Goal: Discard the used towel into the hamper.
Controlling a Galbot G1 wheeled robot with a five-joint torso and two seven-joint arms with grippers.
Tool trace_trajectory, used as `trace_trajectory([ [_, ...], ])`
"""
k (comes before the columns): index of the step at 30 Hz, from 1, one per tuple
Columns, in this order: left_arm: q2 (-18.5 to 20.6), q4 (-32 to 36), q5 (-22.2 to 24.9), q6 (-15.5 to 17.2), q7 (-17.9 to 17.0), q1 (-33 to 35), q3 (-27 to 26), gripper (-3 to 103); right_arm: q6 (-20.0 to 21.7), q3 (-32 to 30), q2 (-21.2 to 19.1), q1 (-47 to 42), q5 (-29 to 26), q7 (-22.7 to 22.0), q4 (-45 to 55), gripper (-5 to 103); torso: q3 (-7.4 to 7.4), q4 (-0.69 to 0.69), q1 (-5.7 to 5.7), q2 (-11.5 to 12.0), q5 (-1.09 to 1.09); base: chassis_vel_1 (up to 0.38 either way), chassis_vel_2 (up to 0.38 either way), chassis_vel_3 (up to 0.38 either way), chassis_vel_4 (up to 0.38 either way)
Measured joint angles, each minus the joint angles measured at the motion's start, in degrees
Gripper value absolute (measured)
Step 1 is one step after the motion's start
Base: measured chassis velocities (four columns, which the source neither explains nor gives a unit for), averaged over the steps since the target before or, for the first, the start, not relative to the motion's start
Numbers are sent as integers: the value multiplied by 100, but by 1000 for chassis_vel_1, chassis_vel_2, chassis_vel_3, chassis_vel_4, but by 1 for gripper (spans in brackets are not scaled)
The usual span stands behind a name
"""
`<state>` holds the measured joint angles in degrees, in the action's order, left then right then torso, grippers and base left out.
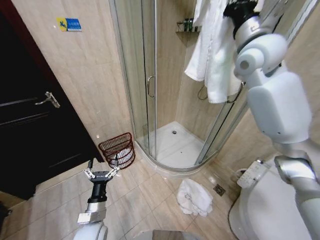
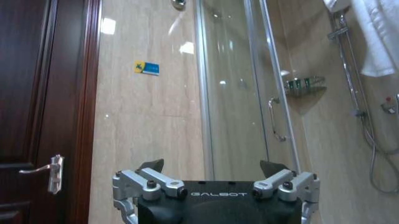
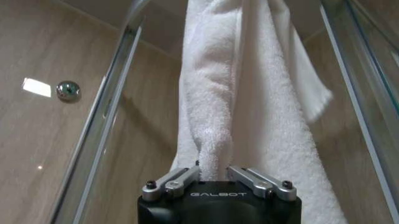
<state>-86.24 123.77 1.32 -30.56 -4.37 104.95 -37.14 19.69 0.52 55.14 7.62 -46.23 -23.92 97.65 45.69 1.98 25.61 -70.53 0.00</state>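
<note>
1. The used towel (image 1: 212,55), white and hanging high by the shower enclosure (image 1: 150,100), is the thing in hand. In the right wrist view a bunched fold of it runs down between the right tool (image 3: 212,173), whose fingers are drawn in tight on the cloth, so the tool is gripping the towel.
2. The step looks like the take-down: the towel is grasped but not yet free of where it hangs. The next move calls, I judge, for lifting it clear and carrying it across and down without snagging on the glass.
3. The hamper (image 1: 117,149) stands on the floor against the wall between the dark door (image 1: 30,125) and the shower, low and well apart from the raised right tool; something white already lies in it.
4. The left tool (image 1: 101,174) hovers low just in front of the hamper, fingers spread wide and holding nothing.
5. Another white towel (image 1: 194,196) lies crumpled on the floor tiles near the toilet (image 1: 265,205).
</note>
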Motion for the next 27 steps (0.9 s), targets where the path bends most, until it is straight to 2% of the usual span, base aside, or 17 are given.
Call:
trace_trajectory([
  [9,54,19,6,-2,6,2,-2,100,-30,-281,15,-690,245,101,215,4,-1,-1,-1,-1,-1,0,0,0,0],
  [27,158,26,37,-39,4,37,-28,100,-43,-331,-97,-1352,303,80,647,4,0,0,1,0,-1,0,0,0,0],
])
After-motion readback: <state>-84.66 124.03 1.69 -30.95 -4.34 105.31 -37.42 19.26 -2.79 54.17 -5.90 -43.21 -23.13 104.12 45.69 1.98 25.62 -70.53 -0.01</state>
